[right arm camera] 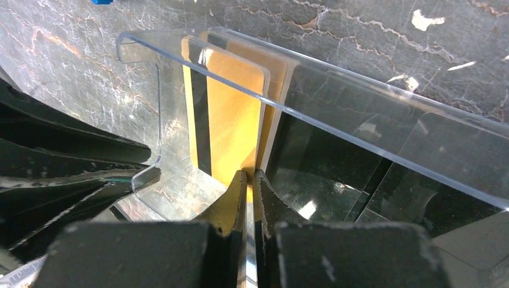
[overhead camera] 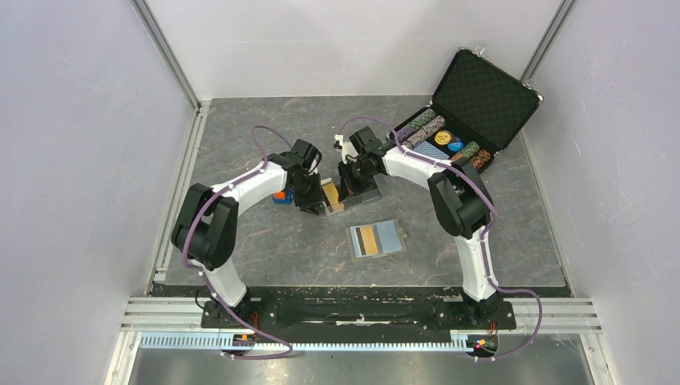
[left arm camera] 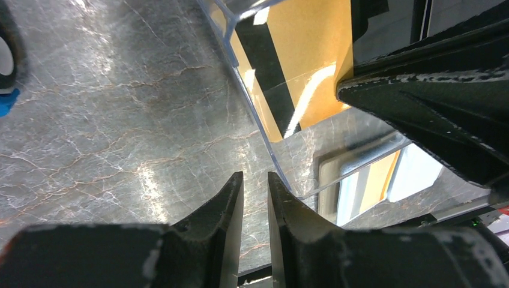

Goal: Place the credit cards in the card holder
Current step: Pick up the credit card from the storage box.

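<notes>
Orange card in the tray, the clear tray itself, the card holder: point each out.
orange card (right arm camera: 231, 120): right wrist view, middle of its orange face.
clear tray (right arm camera: 372, 120): right wrist view, its long clear wall near the top edge.
card holder (overhead camera: 389, 236): top view, its pale blue-grey inside panel.
</notes>
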